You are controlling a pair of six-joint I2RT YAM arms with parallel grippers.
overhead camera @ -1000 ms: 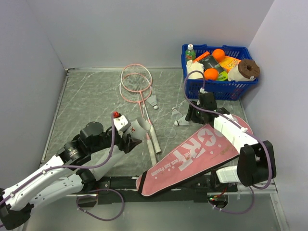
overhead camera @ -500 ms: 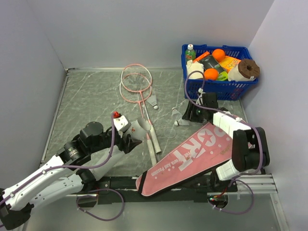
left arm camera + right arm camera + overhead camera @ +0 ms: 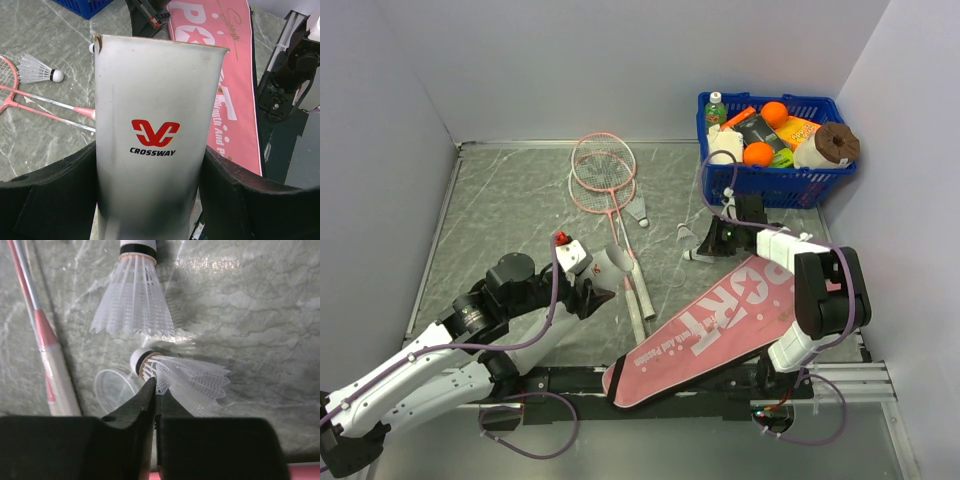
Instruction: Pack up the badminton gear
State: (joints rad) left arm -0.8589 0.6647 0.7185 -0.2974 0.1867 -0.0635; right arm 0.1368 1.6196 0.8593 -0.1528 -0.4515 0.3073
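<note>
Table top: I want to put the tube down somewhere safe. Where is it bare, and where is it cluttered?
Bare: the broad stretch between the left wall and the rackets, and the back strip between rackets and basket. Crowded: shuttlecocks and right fingers between racket handles, basket and bag.

**Legible markings on the gear**

White tube (image 3: 152, 150), left wrist view: a red emblem of two interlocked curved strokes, and directly beneath it the word "CROSSWAY" in dark capitals. Both are printed on the tube's side and read upright.

Pink bag (image 3: 720, 325), top view: large white block capitals running along its length, of which "PORT" can be read where the arm does not cover them. Below these is a smaller white line that appears to read "Youth And Passion". The left wrist view also shows a thin script flourish near the bag's wide end, not legible.

Blue basket (image 3: 772, 188): the package labels are too small to read.
</note>
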